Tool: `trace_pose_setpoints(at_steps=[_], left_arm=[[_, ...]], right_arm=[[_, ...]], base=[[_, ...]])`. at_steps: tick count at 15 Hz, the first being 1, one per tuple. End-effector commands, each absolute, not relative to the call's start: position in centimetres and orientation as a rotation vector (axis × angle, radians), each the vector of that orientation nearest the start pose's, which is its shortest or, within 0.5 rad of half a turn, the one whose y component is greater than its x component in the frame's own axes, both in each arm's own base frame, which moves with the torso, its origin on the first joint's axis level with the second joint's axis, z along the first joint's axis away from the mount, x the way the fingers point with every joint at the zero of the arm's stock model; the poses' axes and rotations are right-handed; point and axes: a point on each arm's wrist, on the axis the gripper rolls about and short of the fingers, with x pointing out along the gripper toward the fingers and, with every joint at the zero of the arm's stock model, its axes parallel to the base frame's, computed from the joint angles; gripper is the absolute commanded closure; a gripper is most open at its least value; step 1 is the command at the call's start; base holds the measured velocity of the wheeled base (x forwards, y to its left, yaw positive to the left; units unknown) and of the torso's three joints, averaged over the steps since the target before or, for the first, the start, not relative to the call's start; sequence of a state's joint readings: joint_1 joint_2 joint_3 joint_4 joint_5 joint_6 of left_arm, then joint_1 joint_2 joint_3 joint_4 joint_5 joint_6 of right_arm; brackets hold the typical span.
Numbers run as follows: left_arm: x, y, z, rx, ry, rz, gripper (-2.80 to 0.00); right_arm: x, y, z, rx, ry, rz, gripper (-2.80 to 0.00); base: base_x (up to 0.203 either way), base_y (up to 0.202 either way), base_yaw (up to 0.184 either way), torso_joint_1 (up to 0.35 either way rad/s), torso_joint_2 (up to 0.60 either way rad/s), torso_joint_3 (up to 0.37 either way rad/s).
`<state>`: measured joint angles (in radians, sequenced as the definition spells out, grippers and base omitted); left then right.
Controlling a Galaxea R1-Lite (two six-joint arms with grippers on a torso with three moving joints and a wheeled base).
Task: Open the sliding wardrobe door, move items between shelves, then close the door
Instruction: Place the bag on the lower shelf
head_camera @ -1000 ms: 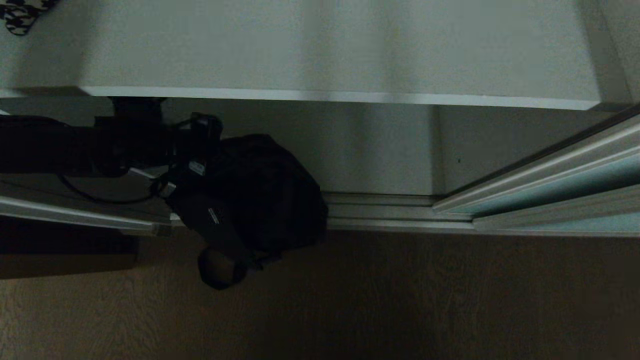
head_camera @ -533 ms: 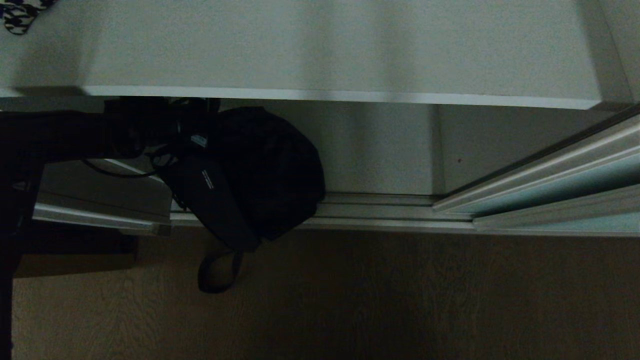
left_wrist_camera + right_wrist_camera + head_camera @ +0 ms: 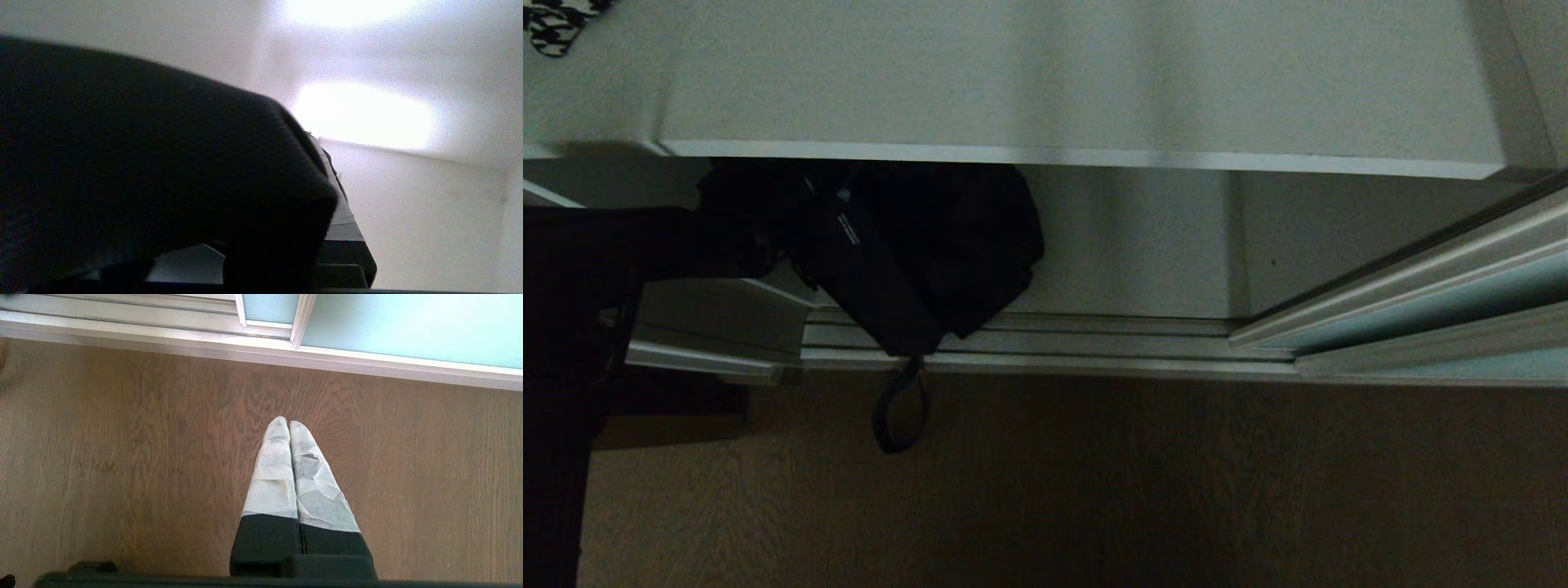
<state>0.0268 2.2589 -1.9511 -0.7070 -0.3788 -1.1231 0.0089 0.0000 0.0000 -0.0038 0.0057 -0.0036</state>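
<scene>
Left gripper [image 3: 792,216] clamped shut on the black bag [image 3: 931,245], just under the front edge of the shelf [image 3: 1078,82], left of centre. Bag hangs below that shelf edge, its top hidden behind it; lower part drapes over the door track [image 3: 1094,343]. Its strap loop [image 3: 900,412] dangles past the track over the wood floor [image 3: 1176,490]. Sliding wardrobe door [image 3: 1445,310] sits at the right end of the shelf, opening exposed. Left wrist view: dark cloth [image 3: 143,171] fills most of the frame. Right gripper [image 3: 291,428] parked, fingers pressed together, empty, pointing down at the floor near the door's bottom rail.
</scene>
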Motion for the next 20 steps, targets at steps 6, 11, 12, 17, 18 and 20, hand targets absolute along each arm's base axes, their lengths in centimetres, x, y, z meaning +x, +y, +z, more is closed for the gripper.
trace_pose_setpoints(at_steps=[6, 11, 12, 17, 18, 20], left_arm=[[47.4, -0.5, 28.5, -0.794, -0.567, -0.608, 0.0], [48.5, -2.7, 25.3, -0.663, -0.684, -0.64, 0.0], [48.8, -2.8, 24.5, -0.648, -0.682, -0.631, 0.0], [49.0, -2.8, 22.6, -0.432, -0.825, -0.59, 0.0], [49.0, -2.8, 22.6, -0.406, -0.834, -0.574, 0.0], [48.8, -2.6, 23.1, -0.407, -0.85, -0.559, 0.0]], right_arm=[[-2.3, 0.0, 7.6, -0.005, -0.008, 0.015, 0.0], [-2.3, 0.0, 7.6, -0.004, -0.008, 0.015, 0.0], [-2.3, 0.0, 7.6, -0.005, -0.008, 0.015, 0.0], [-2.3, 0.0, 7.6, -0.005, -0.008, 0.015, 0.0], [-2.3, 0.0, 7.6, -0.005, -0.009, 0.015, 0.0], [-2.3, 0.0, 7.6, -0.005, -0.008, 0.015, 0.0]], base=[[0.0, 0.0, 0.0, 0.0, 0.0, 0.0], [0.0, 0.0, 0.0, 0.0, 0.0, 0.0], [0.0, 0.0, 0.0, 0.0, 0.0, 0.0], [0.0, 0.0, 0.0, 0.0, 0.0, 0.0], [0.0, 0.0, 0.0, 0.0, 0.0, 0.0], [0.0, 0.0, 0.0, 0.0, 0.0, 0.0]])
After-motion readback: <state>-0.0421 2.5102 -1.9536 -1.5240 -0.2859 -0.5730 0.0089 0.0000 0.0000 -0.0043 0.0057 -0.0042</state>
